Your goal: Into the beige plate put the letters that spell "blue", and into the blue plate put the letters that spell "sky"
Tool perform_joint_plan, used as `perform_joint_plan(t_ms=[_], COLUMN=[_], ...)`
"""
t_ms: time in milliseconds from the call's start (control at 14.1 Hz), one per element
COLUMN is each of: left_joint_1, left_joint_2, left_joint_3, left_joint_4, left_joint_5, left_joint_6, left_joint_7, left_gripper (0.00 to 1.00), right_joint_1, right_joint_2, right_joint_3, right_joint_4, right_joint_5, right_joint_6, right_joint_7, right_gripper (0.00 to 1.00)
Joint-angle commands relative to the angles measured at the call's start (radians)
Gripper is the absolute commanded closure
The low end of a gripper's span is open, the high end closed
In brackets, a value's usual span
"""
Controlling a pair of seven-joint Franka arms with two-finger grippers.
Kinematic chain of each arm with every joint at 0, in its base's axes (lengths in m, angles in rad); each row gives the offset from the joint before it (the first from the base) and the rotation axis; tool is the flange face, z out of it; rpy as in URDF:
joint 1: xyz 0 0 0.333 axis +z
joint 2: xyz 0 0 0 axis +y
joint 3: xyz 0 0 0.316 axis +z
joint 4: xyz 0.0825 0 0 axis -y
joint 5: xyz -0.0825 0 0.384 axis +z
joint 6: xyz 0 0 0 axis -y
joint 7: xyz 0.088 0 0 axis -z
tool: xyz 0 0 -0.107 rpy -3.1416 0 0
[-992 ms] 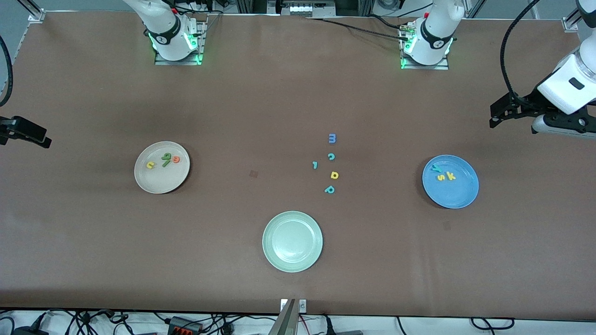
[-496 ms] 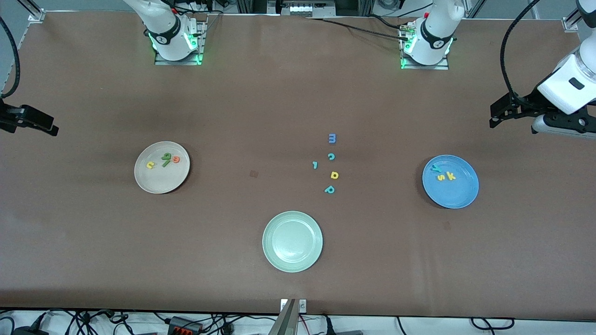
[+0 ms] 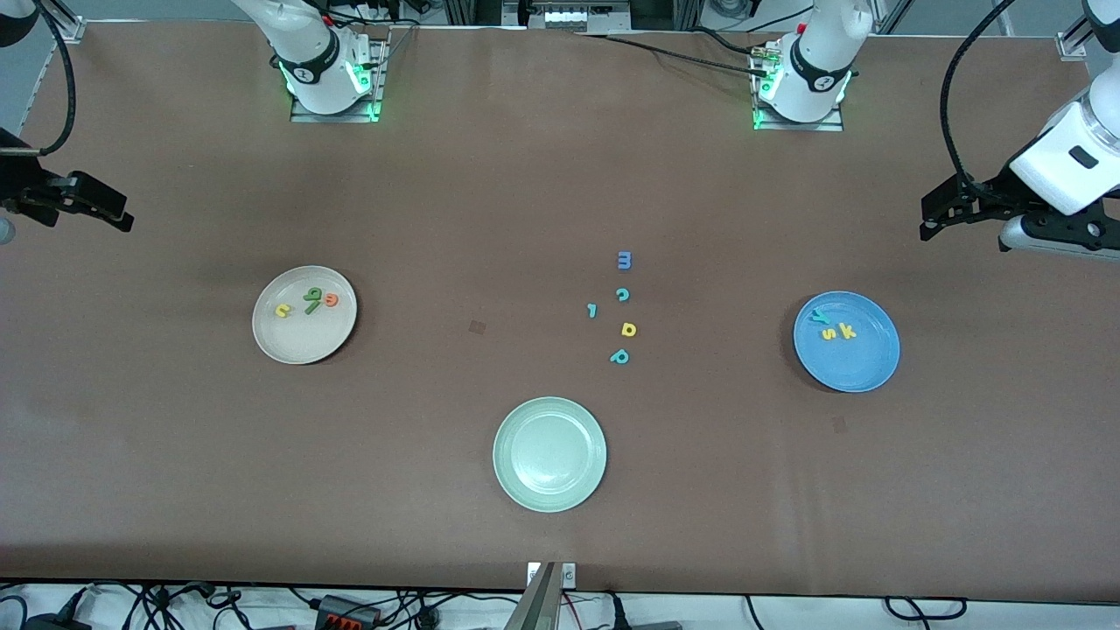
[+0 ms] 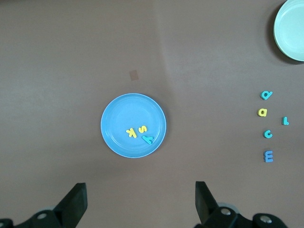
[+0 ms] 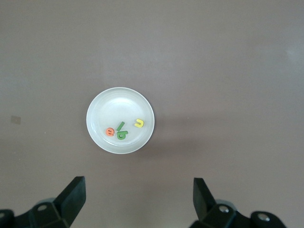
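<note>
The beige plate [image 3: 297,352] lies toward the right arm's end of the table. In it are the green "b" [image 3: 312,294], the dark green "l" [image 3: 311,306], the yellow "u" [image 3: 282,310] and the orange "e" [image 3: 331,299]. The blue plate [image 3: 862,367], toward the left arm's end, holds the teal "y" [image 3: 820,317], the yellow "s" [image 3: 828,332] and the yellow "k" [image 3: 846,331]. My right gripper [image 3: 118,213] hangs open and empty over the table's edge, and the right wrist view looks down on the beige plate [image 5: 114,107]. My left gripper [image 3: 929,219] waits open and empty above the blue plate's [image 4: 118,118] end.
A pale green plate [image 3: 549,503] sits near the front camera's edge. Loose letters lie mid-table: a blue "m" [image 3: 624,260], a teal "c" [image 3: 622,295], a teal hooked letter [image 3: 592,310], a yellow "a" [image 3: 628,329] and a teal "p" [image 3: 619,356].
My right gripper has drifted toward the robots' bases and slightly in over the table. The left arm, plates and letters have not moved.
</note>
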Motion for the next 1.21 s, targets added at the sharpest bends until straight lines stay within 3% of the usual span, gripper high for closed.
perform_joint_plan(t_ms=[0,1134], left_joint_1=[0.000,0.001], left_joint_2=[0.015,0.019], left_joint_3=[0.000,0.000], left_joint_4=[0.032,0.034], left_joint_5=[-0.008,-0.008], left_joint_6=[-0.017,-0.017], left_joint_7=[0.020,0.021], left_gripper=[0.00,0.00], right_joint_1=[-0.021,-0.011], right_joint_2=[-0.050,-0.049], right_joint_3=[0.022,0.016], right_joint_4=[-0.050,-0.027], right_joint_5=[-0.011,-0.009], right_joint_6=[0.019,0.005], right_joint_7=[-0.002,-0.013], right_gripper=[0.00,0.00])
